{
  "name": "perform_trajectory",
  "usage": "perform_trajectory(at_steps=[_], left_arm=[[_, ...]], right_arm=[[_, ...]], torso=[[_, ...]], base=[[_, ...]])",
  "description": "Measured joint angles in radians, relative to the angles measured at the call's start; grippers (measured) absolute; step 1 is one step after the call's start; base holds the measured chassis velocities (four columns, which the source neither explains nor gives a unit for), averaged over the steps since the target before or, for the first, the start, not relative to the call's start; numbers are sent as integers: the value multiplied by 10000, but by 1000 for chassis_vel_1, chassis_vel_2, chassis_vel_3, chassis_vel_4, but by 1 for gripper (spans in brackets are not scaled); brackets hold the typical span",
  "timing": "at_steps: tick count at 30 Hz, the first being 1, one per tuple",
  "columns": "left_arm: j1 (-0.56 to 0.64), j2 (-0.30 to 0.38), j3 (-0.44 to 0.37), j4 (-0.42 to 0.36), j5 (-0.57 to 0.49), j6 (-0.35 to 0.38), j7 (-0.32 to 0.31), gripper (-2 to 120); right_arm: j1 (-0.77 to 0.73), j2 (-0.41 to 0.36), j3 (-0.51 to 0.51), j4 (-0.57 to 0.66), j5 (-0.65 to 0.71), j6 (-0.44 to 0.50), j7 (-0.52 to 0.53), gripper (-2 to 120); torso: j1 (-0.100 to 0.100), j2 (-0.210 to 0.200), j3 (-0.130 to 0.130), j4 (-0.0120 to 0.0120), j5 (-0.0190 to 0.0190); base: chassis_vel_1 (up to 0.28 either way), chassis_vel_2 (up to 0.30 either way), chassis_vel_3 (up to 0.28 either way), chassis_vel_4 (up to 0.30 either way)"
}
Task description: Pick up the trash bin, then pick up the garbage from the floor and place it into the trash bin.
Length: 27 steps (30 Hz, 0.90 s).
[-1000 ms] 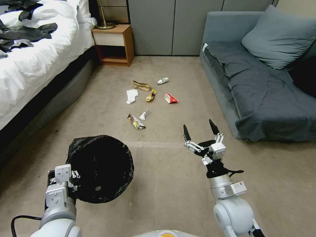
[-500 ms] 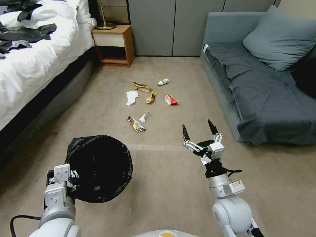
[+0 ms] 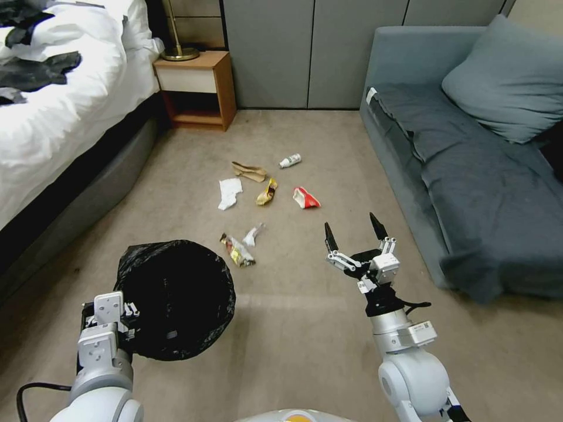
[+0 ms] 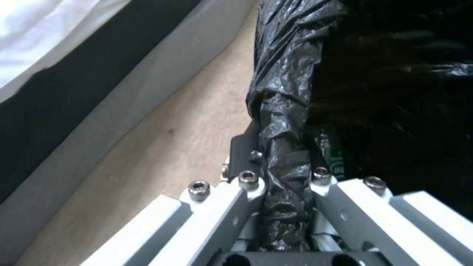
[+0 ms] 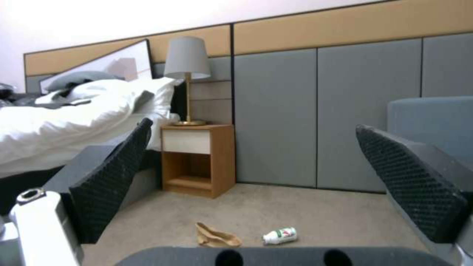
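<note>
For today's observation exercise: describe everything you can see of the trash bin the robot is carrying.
The trash bin is round and lined with a crinkled, glossy black bag that folds over its rim and hides its walls. Its mouth faces up, dark inside. It is held above the beige carpet near the bed. The left end effector is clamped on the bagged rim; nothing else touches it.

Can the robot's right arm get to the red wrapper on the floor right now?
Probably yes. The right end effector is open, holds nothing, and only bare carpet lies between it and the red wrapper. It hangs above the floor, so it would need to reach forward and down.
</note>
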<state>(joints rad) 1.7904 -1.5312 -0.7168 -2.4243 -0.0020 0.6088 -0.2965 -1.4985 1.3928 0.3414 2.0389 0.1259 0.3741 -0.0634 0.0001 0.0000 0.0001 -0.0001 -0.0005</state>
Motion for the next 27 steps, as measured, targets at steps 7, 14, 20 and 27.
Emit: perform_trajectory(at_steps=[7, 14, 20, 27], left_arm=[[55, 5, -87, -64, -14, 1, -25, 1], [69, -3, -114, -114, -22, 0, -35, 1], [49, -13, -120, -139, -27, 0, -37, 1], [35, -29, -127, -140, -35, 0, -40, 1]], right_arm=[[12, 1, -114, -52, -14, 43, -112, 100], [-12, -30, -131, -55, -25, 97, -150, 100], [-20, -58, -107, -13, -27, 109, -159, 100], [-31, -60, -110, -2, -61, 140, -192, 100]], torso=[[0, 0, -1, 3, 7], [0, 0, -1, 1, 2], [0, 0, -1, 1, 2], [1, -1, 1, 3, 8]], base=[[-290, 289, 281, -286], [-276, 274, 280, -296], [-268, 268, 277, -271], [-214, 206, 199, -220]])
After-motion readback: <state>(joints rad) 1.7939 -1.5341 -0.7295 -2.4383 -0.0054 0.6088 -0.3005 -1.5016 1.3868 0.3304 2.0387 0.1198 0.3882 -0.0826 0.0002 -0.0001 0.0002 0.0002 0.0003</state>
